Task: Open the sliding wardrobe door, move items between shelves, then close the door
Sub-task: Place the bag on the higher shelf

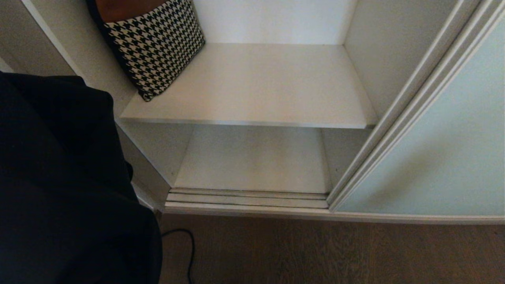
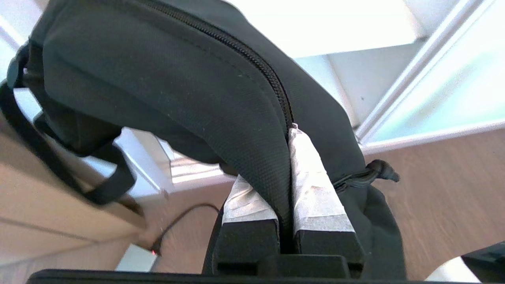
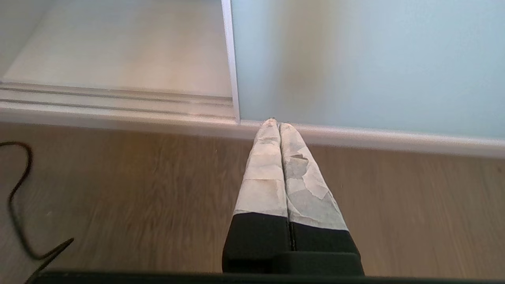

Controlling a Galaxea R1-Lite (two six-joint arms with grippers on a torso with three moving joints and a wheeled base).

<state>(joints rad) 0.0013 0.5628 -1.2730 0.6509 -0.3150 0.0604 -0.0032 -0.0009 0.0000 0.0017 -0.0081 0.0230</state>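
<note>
Head view: left hand (image 2: pixel 285 177) pinches black bag (image 2: pixel 177 79).

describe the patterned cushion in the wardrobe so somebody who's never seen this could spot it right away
Start at the open wardrobe beside the pale green sliding door. On the upper shelf, in its back left corner, the houndstooth cushion leans tilted against the left wall. It is the only thing with a black-and-white check; the boards around it are plain off-white.

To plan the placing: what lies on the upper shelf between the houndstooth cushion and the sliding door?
Nothing: in the head view the upper shelf is bare from cushion to door.
</note>
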